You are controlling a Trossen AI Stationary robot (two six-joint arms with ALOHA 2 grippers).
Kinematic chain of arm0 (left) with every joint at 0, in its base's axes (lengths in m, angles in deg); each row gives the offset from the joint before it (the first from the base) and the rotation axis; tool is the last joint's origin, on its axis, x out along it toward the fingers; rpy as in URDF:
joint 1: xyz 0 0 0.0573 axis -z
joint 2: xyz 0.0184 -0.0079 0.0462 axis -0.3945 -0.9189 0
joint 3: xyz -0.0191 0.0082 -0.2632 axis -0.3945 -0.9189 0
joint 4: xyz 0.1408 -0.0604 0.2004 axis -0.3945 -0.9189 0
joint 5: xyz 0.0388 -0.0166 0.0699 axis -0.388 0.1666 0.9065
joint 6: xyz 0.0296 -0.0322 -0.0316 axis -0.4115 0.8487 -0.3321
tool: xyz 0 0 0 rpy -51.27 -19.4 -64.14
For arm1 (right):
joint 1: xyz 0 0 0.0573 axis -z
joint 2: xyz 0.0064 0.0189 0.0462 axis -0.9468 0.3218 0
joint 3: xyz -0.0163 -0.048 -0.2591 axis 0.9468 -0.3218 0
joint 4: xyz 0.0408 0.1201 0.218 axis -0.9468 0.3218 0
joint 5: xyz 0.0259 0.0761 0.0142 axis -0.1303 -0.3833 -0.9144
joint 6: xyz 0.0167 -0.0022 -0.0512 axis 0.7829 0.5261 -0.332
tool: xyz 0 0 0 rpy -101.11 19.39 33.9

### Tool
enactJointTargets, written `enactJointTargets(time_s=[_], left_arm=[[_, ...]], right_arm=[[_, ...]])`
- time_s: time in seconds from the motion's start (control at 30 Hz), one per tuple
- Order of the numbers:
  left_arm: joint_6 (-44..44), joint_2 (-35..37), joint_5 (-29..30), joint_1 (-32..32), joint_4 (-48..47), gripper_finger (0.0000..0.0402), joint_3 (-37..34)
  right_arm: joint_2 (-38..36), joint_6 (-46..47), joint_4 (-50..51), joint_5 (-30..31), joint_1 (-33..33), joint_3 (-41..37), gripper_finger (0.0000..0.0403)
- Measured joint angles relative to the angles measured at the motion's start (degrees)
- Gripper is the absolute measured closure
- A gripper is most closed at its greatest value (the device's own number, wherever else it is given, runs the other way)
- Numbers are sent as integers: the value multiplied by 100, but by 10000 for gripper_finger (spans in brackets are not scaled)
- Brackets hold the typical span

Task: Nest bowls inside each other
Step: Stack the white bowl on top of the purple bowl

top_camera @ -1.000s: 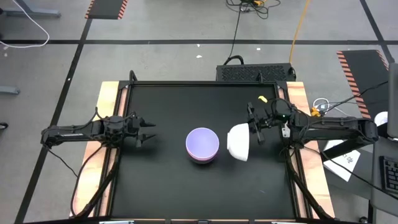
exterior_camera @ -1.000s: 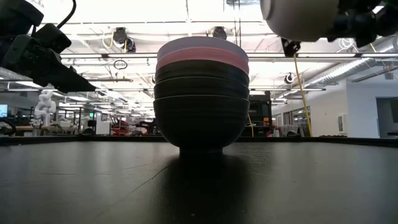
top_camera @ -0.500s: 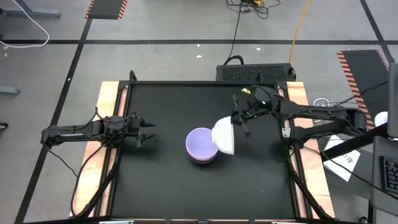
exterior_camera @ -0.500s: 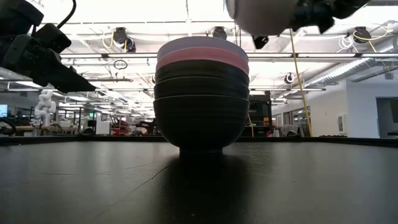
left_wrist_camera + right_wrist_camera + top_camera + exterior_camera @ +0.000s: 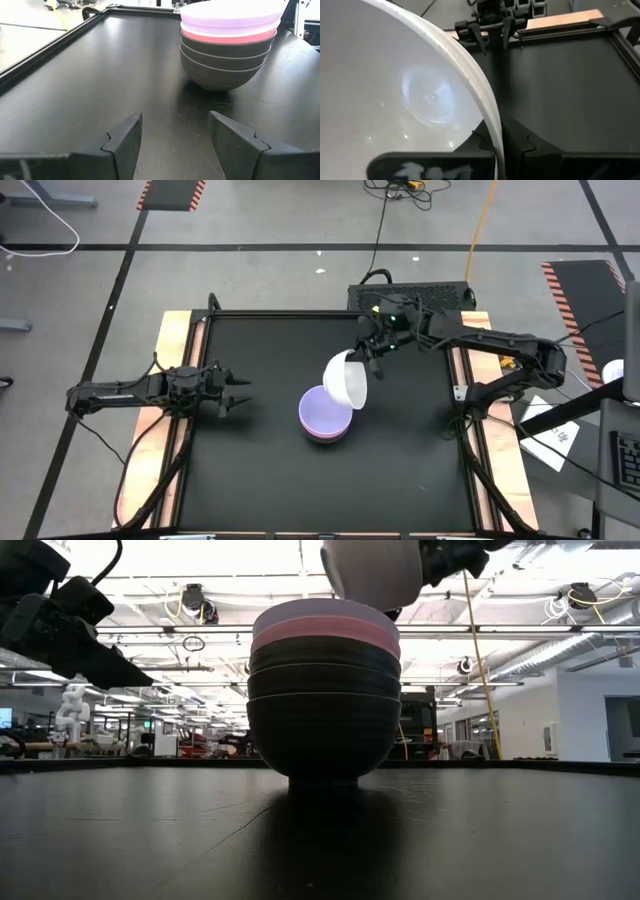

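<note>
Right claw clamped on white bowl rim, only in wrist view.

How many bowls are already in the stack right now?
5. In the stack: lavender bowl on top, pink bowl under it, three black bowls beneath. The white bowl is held above in the right gripper.

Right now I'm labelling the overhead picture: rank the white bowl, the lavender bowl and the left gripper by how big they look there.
1. Lavender bowl
2. White bowl, tilted and raised nearer the camera, so the ranking is unsure
3. Left gripper, open, clearly smallest
</note>
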Motion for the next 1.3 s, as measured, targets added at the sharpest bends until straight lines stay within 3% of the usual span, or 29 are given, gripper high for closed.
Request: enactJointTargets(time_s=[0.5, 0.73, 0.93, 1.3], left_arm=[[-39, 0, -159, 0, 22, 172, 0], [-61, 0, -157, 0, 19, 172, 0], [-63, 0, -155, 0, 17, 172, 0], [-63, 0, -155, 0, 13, 172, 0]], right_arm=[[872, -125, 1427, -18, -15, 1375, 403], [1424, 45, 1819, -887, -40, 1889, 403], [1880, -45, 2453, -852, -169, 2544, 403], [2702, -84, 4519, 766, -638, 4060, 403]])
